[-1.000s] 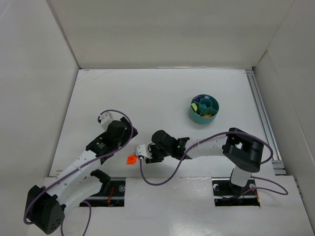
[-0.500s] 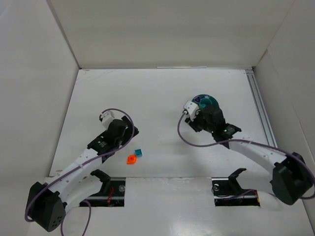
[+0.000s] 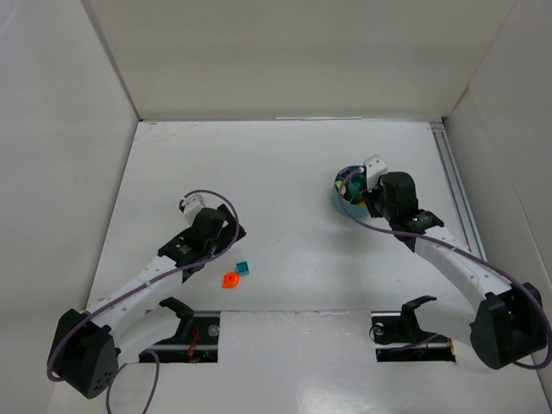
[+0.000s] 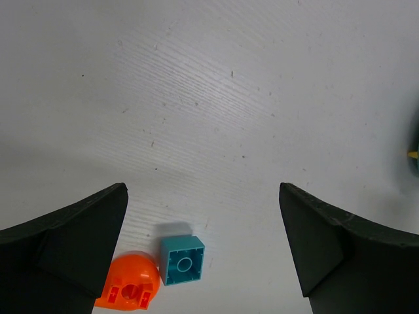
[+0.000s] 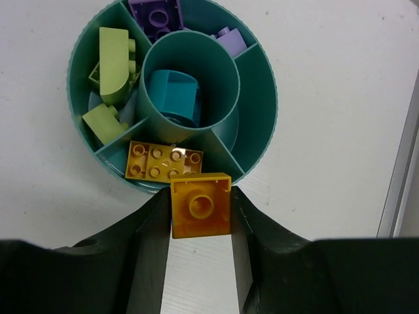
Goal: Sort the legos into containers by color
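Top external view is showing the right arm (image 3: 440, 250) now reaching over the teal cup (image 3: 342, 198), having swung there from the near edge of the table (image 3: 285, 172). The right gripper (image 5: 201, 204) is clenching a yellow brick (image 5: 201, 209) at the cup's rim, beside the compartment holding another yellow piece (image 5: 163, 161), so a drop is looking close; the left gripper (image 4: 203, 193) is hovering, jaws spread and empty, over the teal brick (image 4: 182, 260) and round orange brick (image 4: 129, 289)

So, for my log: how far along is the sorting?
Sorted in the cup: purple bricks, green bricks, a teal block, a yellow piece. In hand: the right end effector holds a yellow brick at the rim. Remaining: teal brick and orange dome, loose near the open left end effector.
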`<state>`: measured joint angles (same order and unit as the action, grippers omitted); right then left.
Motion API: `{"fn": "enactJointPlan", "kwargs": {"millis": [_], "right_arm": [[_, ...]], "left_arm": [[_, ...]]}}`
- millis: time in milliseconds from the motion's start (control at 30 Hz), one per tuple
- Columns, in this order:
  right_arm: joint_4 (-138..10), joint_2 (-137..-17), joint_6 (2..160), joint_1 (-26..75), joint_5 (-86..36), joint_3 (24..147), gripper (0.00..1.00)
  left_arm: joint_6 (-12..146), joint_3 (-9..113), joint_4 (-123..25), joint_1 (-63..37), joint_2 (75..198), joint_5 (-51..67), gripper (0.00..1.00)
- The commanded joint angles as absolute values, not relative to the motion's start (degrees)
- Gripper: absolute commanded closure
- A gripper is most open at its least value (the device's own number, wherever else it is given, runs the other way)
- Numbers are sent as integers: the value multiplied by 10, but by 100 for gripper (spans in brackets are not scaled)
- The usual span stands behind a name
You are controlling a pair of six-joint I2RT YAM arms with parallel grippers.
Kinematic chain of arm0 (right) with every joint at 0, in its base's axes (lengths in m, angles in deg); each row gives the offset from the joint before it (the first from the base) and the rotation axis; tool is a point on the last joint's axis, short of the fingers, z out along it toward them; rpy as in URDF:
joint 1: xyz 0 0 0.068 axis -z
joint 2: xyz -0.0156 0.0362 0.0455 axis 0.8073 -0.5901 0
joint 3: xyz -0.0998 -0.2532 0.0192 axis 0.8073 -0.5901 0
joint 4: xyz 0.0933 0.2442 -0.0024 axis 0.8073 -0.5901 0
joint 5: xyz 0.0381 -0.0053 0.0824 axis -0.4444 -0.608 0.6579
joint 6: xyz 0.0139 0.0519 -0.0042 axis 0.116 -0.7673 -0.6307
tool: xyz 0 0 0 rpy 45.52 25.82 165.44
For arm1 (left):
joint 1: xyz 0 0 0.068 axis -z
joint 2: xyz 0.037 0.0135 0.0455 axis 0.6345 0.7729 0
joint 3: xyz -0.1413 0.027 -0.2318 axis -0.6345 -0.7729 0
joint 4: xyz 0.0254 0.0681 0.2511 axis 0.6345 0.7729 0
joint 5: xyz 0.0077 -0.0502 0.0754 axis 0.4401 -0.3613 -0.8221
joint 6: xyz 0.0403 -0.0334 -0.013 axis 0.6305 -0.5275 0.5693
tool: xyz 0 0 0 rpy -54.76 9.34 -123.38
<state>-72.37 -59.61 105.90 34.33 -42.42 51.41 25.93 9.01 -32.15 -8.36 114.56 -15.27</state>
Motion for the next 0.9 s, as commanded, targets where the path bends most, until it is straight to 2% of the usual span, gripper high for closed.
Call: {"fn": "enactJointPlan", "kwargs": {"millis": [0, 400, 533, 567, 633, 667, 867], "right_arm": [[-721, -617, 1048, 352, -445, 550, 74], [-699, -679, 1024, 352, -445, 583, 67], [-699, -684, 1013, 352, -440, 583, 55], [-699, -684, 1013, 352, -440, 583, 45], [-699, -684, 1013, 352, -440, 583, 39], [-699, -677, 1013, 352, -440, 583, 32], [-699, -635, 1018, 352, -435, 578, 25]], "left_arm": [[270, 85, -339, -85, 1146, -148, 0], [270, 85, -339, -85, 1146, -148, 0], [270, 85, -334, -85, 1146, -148, 0], [270, 85, -334, -85, 1146, -148, 0], [270, 85, -334, -85, 1146, -142, 0], [275, 85, -334, -85, 1146, -142, 0], [275, 85, -323, -85, 1146, -131, 0]]}}
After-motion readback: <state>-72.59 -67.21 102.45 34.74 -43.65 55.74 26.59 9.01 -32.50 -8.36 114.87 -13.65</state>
